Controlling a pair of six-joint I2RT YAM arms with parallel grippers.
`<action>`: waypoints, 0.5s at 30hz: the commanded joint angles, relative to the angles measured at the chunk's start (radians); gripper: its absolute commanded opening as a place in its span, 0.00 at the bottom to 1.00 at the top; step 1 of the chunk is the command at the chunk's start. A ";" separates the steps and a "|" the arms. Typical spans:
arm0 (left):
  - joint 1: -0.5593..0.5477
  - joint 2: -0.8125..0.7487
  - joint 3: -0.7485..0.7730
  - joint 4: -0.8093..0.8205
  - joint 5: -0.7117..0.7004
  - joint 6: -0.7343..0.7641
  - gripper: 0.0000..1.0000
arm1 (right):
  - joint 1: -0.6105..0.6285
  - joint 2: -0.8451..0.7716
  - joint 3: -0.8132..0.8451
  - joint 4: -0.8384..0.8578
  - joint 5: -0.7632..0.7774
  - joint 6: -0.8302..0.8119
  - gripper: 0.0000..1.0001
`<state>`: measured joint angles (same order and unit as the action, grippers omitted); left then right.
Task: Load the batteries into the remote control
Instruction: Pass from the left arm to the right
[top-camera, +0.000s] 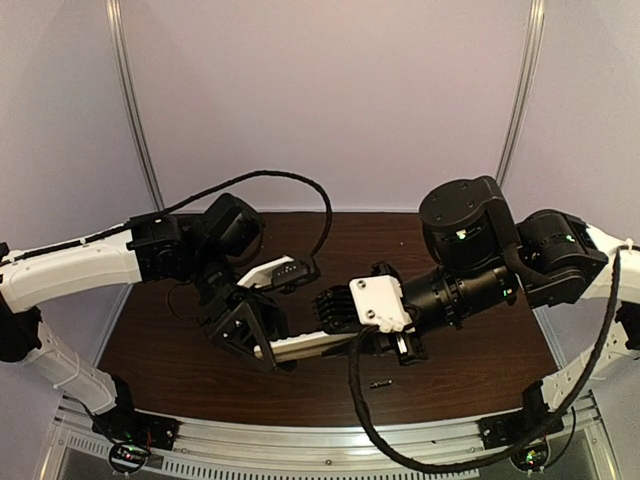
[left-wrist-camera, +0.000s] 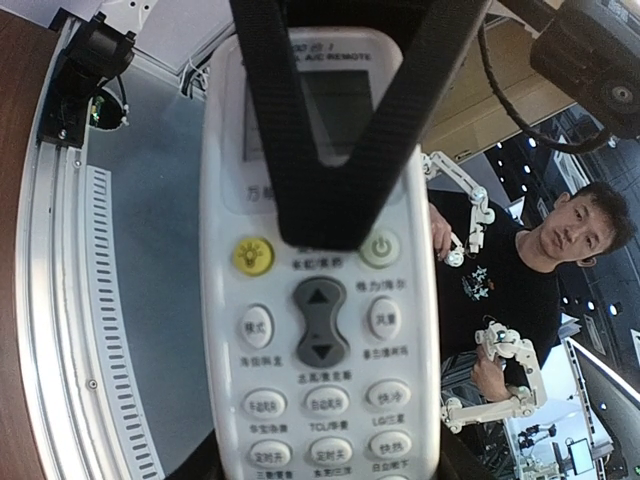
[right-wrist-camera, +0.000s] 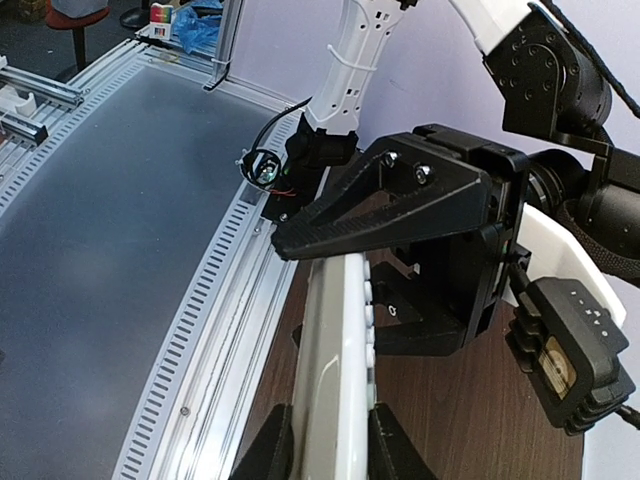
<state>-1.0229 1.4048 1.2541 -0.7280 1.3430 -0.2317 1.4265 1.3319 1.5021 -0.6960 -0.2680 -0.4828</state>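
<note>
The remote control (top-camera: 310, 344) is held in the air between both arms, above the front of the brown table (top-camera: 470, 350). My left gripper (top-camera: 268, 345) is shut on its side edges; the left wrist view shows the white button face (left-wrist-camera: 320, 330) between my left gripper (left-wrist-camera: 325, 465) fingers. My right gripper (top-camera: 350, 335) is opening around its front and back; in the right wrist view the remote (right-wrist-camera: 335, 350) stands edge-on in my right gripper (right-wrist-camera: 330, 440). A dark battery (top-camera: 380, 383) lies on the table below the right gripper. The orange battery is out of view.
A slotted aluminium rail (top-camera: 330, 440) runs along the table's near edge. A black cable (top-camera: 300, 185) loops over the back of the table. The left arm's wrist camera (right-wrist-camera: 565, 350) hangs close behind the remote.
</note>
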 joint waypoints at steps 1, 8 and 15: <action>0.002 -0.002 -0.002 0.031 0.010 0.022 0.19 | 0.012 0.006 0.017 -0.056 0.068 0.008 0.30; 0.002 -0.011 -0.006 0.032 0.013 0.015 0.18 | 0.011 -0.054 -0.013 -0.094 0.143 0.017 0.48; -0.003 0.010 0.003 0.036 0.028 0.015 0.18 | 0.012 -0.058 0.004 -0.104 0.149 0.012 0.40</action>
<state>-1.0229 1.4055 1.2541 -0.7269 1.3430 -0.2310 1.4311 1.2736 1.4963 -0.7685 -0.1463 -0.4709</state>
